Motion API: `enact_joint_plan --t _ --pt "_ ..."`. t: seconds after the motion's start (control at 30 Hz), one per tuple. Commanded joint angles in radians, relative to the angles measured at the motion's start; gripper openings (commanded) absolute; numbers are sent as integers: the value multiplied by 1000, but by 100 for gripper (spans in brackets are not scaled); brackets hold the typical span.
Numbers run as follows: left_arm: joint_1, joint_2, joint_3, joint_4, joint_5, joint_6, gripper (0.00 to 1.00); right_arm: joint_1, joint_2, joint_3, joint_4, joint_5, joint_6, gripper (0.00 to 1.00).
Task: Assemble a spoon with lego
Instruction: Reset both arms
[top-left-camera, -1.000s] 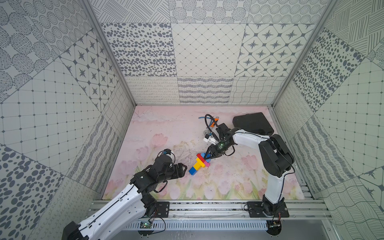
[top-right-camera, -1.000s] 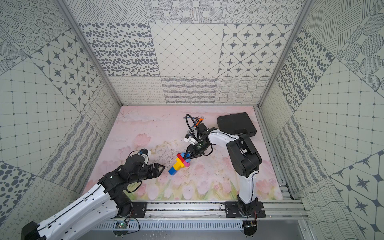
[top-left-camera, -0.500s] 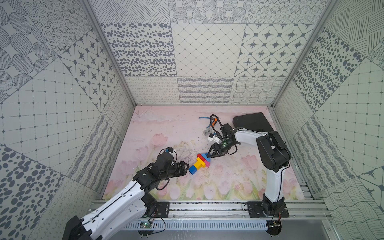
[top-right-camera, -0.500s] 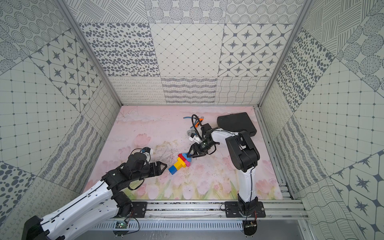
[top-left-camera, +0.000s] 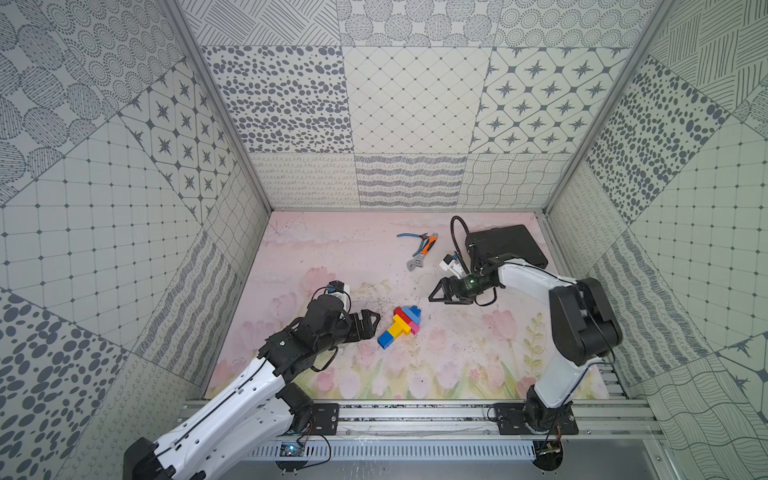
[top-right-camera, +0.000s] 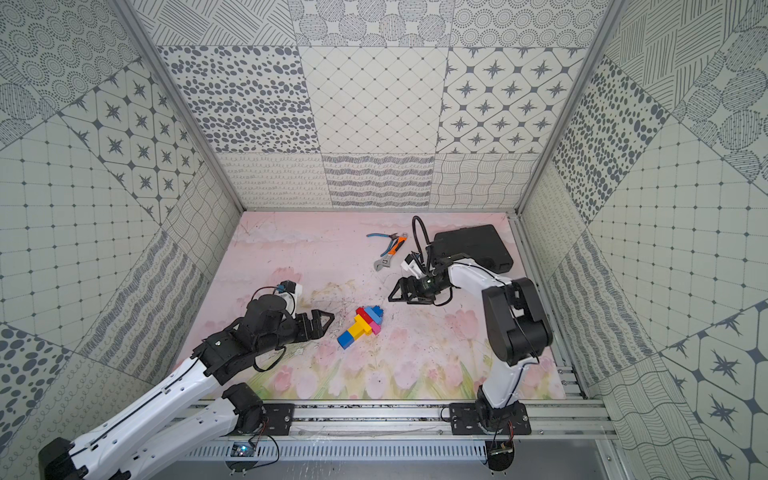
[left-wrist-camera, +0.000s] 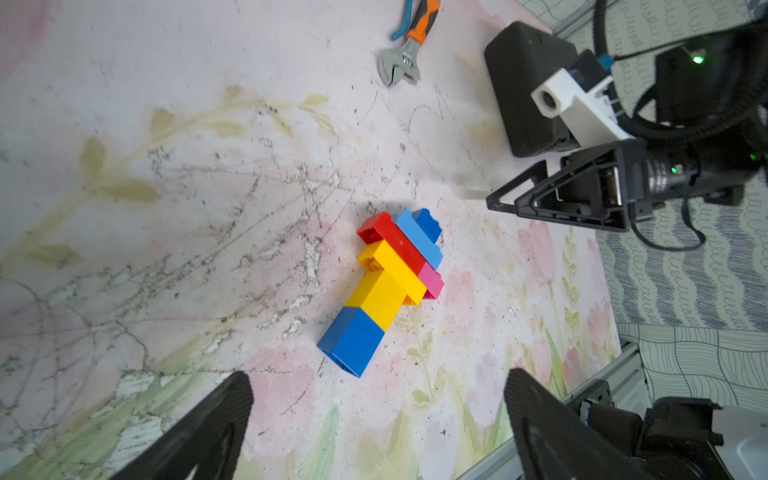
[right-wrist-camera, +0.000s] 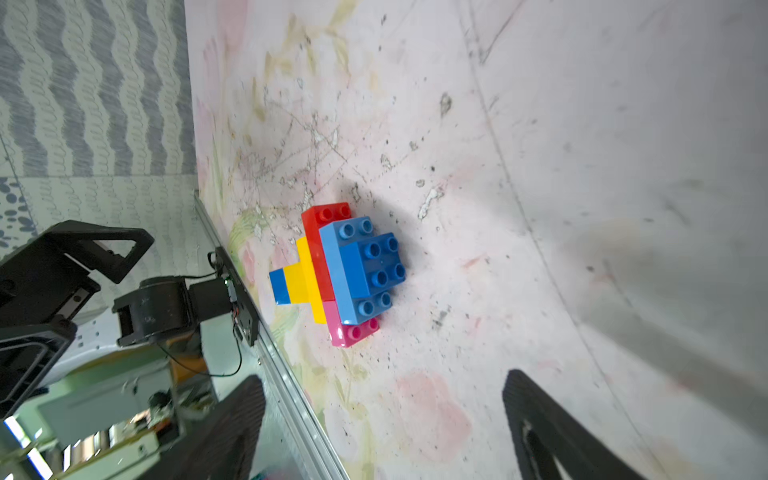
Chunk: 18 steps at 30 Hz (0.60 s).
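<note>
The spoon (top-left-camera: 400, 327) (top-right-camera: 360, 327) lies flat on the pink flowered mat, free of both grippers: a blue and yellow handle, with a red, light blue, blue and pink head. My left gripper (top-left-camera: 372, 326) (top-right-camera: 326, 322) is open just left of the handle end. In the left wrist view the spoon (left-wrist-camera: 390, 282) lies ahead of the left gripper (left-wrist-camera: 378, 380), with nothing between the fingers. My right gripper (top-left-camera: 436, 294) (top-right-camera: 395, 293) is open, behind and to the right of the head. In the right wrist view the studded head (right-wrist-camera: 357, 270) lies beyond the right gripper (right-wrist-camera: 384, 382).
An orange-handled wrench (top-left-camera: 419, 259) and blue-handled pliers (top-left-camera: 415, 237) lie at the back of the mat. A black box (top-left-camera: 505, 245) sits at the back right, behind the right arm. The aluminium rail (top-left-camera: 415, 411) runs along the front edge.
The right gripper has opened, let go of the spoon's head and drawn back to the right. The left gripper has opened wider. The spoon now lies free on the mat.
</note>
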Motion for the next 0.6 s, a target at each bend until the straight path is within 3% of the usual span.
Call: enact_joint_plan --t 0.0,0.13,0.23,0.37,0.47,0.57 --pt "126 45 140 -23 -245 163 98 -17 -268 -50 126 315 72 98" --pt "356 97 116 130 -399 233 98 -28 -588 -246 316 768 38 98" --pt "447 57 -64 398 -499 300 98 -47 -754 -473 550 1014 -29 98" --pt "455 -17 -304 746 -529 483 98 -89 -798 -731 878 1137 -75 98" --pt "458 -20 -399 882 -549 553 98 -94 -707 -851 1113 1188 -111 98" --pt "467 47 -459 998 -545 586 98 -118 -579 -963 1437 1155 -100 98"
